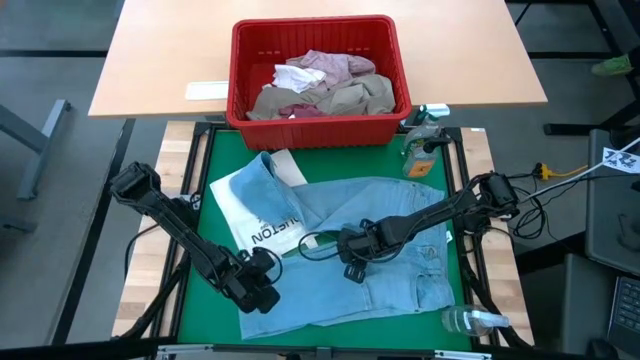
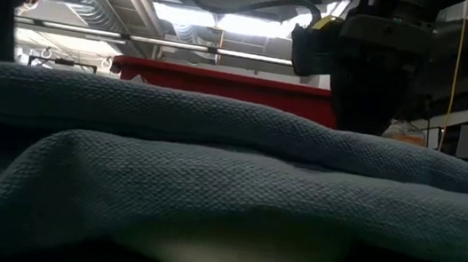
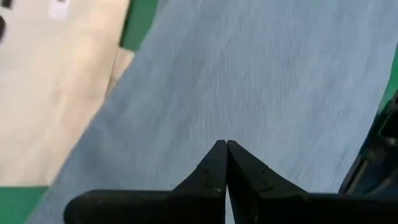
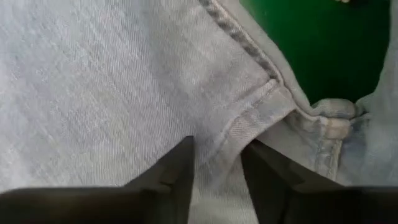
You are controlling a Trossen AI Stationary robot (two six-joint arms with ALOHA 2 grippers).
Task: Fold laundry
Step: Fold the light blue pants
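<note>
Bright even overhead light, glaring ceiling lamps in the low view (foreground cloth dim, blurred), soft shadows

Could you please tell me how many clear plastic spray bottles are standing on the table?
2: one clear plastic spray bottle at the green mat's far right corner beside the red plastic basket, another clear spray bottle standing at the near right corner. Others may be hidden.
</note>
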